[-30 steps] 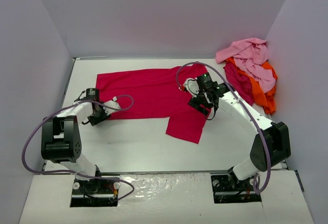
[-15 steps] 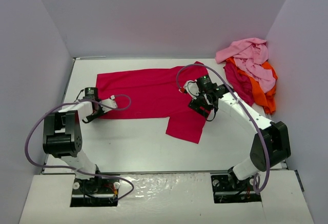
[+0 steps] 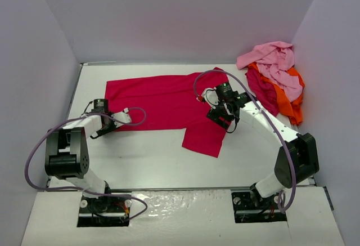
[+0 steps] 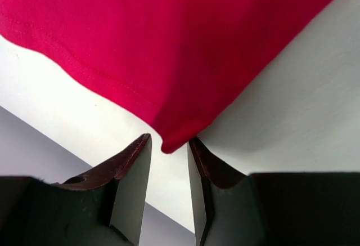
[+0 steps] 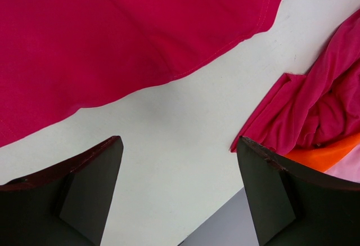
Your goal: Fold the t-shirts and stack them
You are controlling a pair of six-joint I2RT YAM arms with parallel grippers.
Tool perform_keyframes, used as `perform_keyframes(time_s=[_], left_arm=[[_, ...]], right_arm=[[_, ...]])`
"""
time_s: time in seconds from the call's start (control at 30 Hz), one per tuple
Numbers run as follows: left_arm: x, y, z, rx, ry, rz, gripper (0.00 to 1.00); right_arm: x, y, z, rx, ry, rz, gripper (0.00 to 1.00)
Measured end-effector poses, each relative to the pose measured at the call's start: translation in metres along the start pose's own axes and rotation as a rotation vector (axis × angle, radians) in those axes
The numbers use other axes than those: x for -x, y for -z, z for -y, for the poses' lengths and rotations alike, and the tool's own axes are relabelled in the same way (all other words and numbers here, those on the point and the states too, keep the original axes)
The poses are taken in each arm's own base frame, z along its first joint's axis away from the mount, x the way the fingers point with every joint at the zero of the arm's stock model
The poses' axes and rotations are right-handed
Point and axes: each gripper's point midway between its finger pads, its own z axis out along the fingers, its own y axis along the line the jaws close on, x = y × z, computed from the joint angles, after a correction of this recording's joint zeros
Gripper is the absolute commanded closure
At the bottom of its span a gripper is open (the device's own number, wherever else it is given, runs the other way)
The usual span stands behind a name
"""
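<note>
Hovering low at the near-left corner of the crimson-red t-shirt [image 3: 163, 99], my left pincer [image 4: 169, 143] has its fingers a little apart. The pointed tip of cloth sits right at the gap between them, not pinched. The shirt lies spread flat across the table [image 3: 152, 156], one flap reaching toward me on its right side. My right pincer [image 5: 180, 140] hangs by that side, fingers wide apart, with bare tabletop below and the shirt's curved hem just beyond. In the far right corner, the light pink t-shirt [image 3: 275, 60], orange t-shirt [image 3: 289, 102] and dark magenta t-shirt [image 3: 259, 88] lie heaped together.
</note>
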Motion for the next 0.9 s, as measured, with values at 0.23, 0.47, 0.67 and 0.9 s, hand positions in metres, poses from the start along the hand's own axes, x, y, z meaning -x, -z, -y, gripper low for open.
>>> perform_keyframes(time_s=[0.23, 0.47, 0.67, 0.9], left_arm=[[0.006, 0.001, 0.005, -0.018, -0.012, 0.015, 0.76], [0.008, 0.000, 0.010, -0.039, -0.012, 0.024, 1.00], [0.009, -0.001, 0.011, -0.041, -0.012, 0.025, 1.00], [0.008, -0.001, 0.012, -0.040, -0.013, 0.017, 1.00]], right_arm=[[0.000, 0.000, 0.000, 0.000, -0.012, 0.000, 0.20], [-0.002, -0.002, -0.004, 0.012, -0.014, -0.005, 0.19], [-0.012, -0.003, -0.030, 0.128, 0.008, -0.029, 0.21], [-0.027, 0.002, -0.097, 0.339, 0.111, -0.079, 0.24]])
